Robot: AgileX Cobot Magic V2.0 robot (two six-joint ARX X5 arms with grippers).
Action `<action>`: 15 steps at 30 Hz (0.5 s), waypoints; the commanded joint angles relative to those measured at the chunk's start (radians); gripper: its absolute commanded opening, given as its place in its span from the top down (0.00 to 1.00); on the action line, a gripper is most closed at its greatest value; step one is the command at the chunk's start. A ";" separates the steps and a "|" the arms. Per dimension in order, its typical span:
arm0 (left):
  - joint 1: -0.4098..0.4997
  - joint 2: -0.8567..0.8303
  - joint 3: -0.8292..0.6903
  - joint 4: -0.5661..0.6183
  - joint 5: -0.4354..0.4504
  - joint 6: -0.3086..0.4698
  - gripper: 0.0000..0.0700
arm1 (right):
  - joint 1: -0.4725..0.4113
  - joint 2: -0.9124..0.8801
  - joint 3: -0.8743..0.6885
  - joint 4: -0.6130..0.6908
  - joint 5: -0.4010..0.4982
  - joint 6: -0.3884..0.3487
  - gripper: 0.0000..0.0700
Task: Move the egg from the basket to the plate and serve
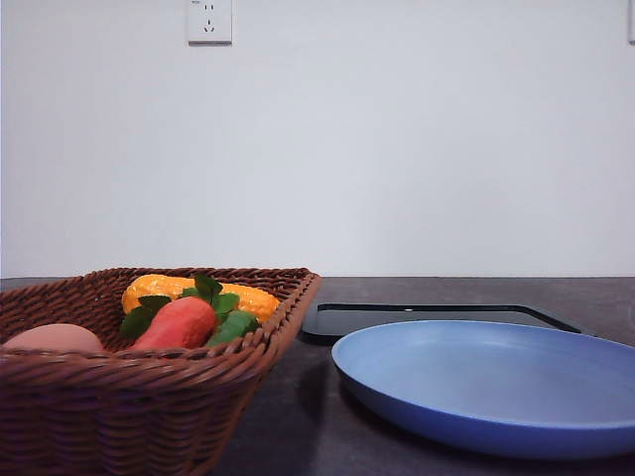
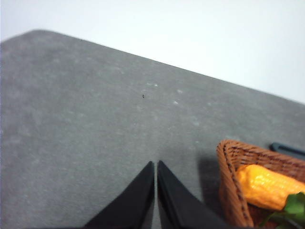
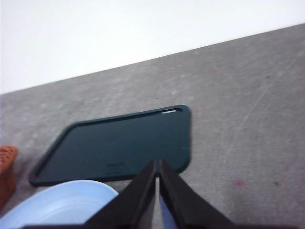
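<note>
Resting at the left of the front view, the basket (image 1: 149, 382) holds the egg (image 1: 53, 338) against its near-left side, with a carrot-like vegetable (image 1: 179, 322) and a corn cob (image 1: 198, 294) further in; the left claw (image 2: 156, 167) hangs over bare grey bench (image 2: 86, 124) just beside the basket's corner, its tips pressed together on nothing; right of the basket lies the blue plate (image 1: 496, 382), bare, with a black tray (image 1: 437, 317) behind it; the right claw (image 3: 157, 166) hovers above the plate's edge and the tray, likewise pinched closed and holding nothing.
</note>
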 commanded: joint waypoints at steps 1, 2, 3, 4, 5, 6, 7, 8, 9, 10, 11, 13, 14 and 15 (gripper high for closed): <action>0.002 -0.001 -0.024 0.009 0.001 -0.073 1.00 | 0.000 -0.003 -0.001 0.016 -0.003 0.051 1.00; 0.002 -0.001 -0.019 0.001 0.001 -0.088 1.00 | 0.000 -0.003 0.002 0.013 -0.003 0.060 1.00; 0.002 0.002 -0.007 -0.018 0.001 -0.096 1.00 | 0.000 -0.003 0.010 0.000 -0.002 0.079 1.00; 0.002 0.003 0.008 -0.042 0.001 -0.097 1.00 | 0.000 -0.002 0.017 -0.011 -0.002 0.092 1.00; 0.002 0.008 0.026 -0.068 0.001 -0.097 1.00 | 0.000 0.000 0.030 -0.027 -0.002 0.103 1.00; 0.002 0.015 0.047 -0.095 0.001 -0.097 1.00 | 0.000 0.006 0.046 -0.044 -0.002 0.105 1.00; 0.002 0.025 0.067 -0.117 0.001 -0.097 1.00 | 0.000 0.013 0.059 -0.057 -0.002 0.105 1.00; 0.002 0.038 0.088 -0.139 0.001 -0.102 1.00 | 0.000 0.022 0.076 -0.070 -0.002 0.105 1.00; 0.002 0.056 0.115 -0.162 0.002 -0.112 1.00 | 0.000 0.036 0.096 -0.087 -0.002 0.105 1.00; 0.002 0.075 0.137 -0.179 0.005 -0.115 1.00 | 0.000 0.051 0.114 -0.101 -0.003 0.105 1.00; 0.002 0.097 0.160 -0.193 0.005 -0.115 1.00 | 0.000 0.069 0.132 -0.116 -0.003 0.105 1.00; 0.002 0.150 0.205 -0.202 0.010 -0.114 1.00 | 0.000 0.114 0.173 -0.145 -0.003 0.103 1.00; 0.002 0.178 0.227 -0.202 0.014 -0.111 1.00 | 0.000 0.140 0.194 -0.162 -0.003 0.100 1.00; 0.002 0.207 0.247 -0.200 0.022 -0.107 1.00 | 0.000 0.168 0.217 -0.178 -0.004 0.094 1.00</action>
